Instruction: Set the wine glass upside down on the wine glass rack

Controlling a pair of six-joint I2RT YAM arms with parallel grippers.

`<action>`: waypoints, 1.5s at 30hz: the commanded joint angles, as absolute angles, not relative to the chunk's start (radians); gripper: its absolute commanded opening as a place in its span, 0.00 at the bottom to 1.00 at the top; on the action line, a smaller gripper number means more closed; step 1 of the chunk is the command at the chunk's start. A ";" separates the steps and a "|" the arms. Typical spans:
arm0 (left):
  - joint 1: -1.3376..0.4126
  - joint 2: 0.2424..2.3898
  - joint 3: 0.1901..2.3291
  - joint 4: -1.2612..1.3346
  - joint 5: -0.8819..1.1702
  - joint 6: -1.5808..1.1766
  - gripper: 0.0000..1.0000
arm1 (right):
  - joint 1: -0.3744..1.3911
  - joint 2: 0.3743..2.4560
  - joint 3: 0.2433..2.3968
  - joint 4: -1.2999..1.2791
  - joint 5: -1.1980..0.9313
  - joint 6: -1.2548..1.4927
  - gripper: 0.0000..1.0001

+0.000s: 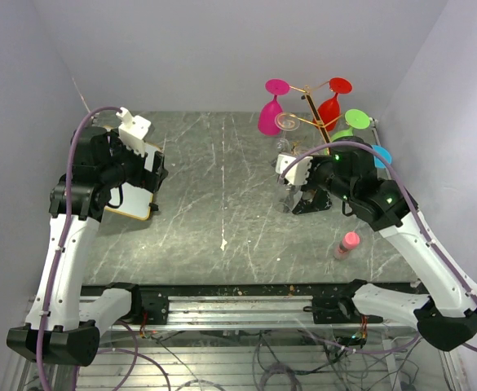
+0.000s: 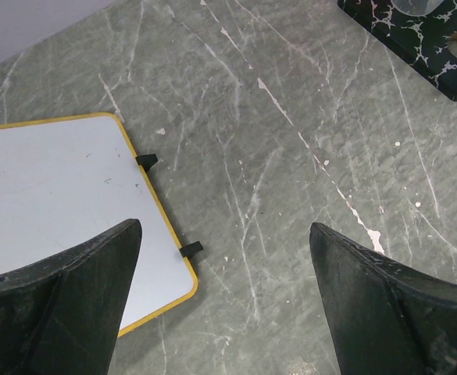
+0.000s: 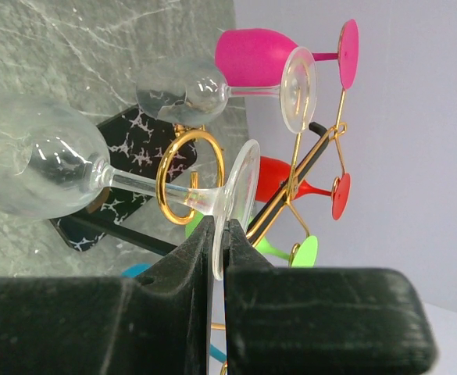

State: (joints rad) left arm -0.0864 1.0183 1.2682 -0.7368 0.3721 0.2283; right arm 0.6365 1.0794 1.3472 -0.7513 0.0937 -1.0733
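My right gripper [image 3: 220, 223] is shut on the foot [image 3: 240, 195] of a clear wine glass [image 3: 41, 156], held on its side in the right wrist view. The glass's stem [image 3: 134, 183] crosses a curled gold ring [image 3: 189, 176] of the wine glass rack [image 1: 311, 110]; whether it sits inside the ring I cannot tell. Another clear glass [image 3: 189, 90] hangs on the rack, with pink [image 3: 259, 56], red [image 3: 290, 183] and green [image 3: 302, 251] glasses. At the far left, my left gripper [image 2: 224, 226] stands open above the table with nothing between its fingers.
A white board with a yellow rim [image 2: 56, 187] lies under the left gripper's left finger. The rack's black marbled base [image 2: 415, 35] shows at the top right of the left wrist view. A small pink object [image 1: 348, 243] stands near the right arm.
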 commanded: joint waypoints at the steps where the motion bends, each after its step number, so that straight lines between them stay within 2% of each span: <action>1: -0.077 1.002 1.256 -0.709 0.411 0.237 0.98 | 0.633 1.042 1.346 -0.721 0.086 -1.074 0.00; 31: -0.077 0.984 1.241 -0.718 0.433 0.255 0.98 | 0.615 1.039 1.281 -0.737 0.118 -1.102 0.00; 40: -0.077 0.980 1.243 -0.724 0.436 0.261 0.98 | 0.606 1.031 1.269 -0.752 0.128 -1.121 0.13; 45: -0.077 0.978 1.240 -0.725 0.438 0.263 0.98 | 0.603 1.026 1.263 -0.753 0.136 -1.122 0.17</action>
State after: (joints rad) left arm -0.0864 0.9943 1.2472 -0.7372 0.4126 0.2516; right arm 0.6132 1.0515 1.2709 -0.7498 0.1047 -1.1160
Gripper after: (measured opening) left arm 0.981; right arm 0.160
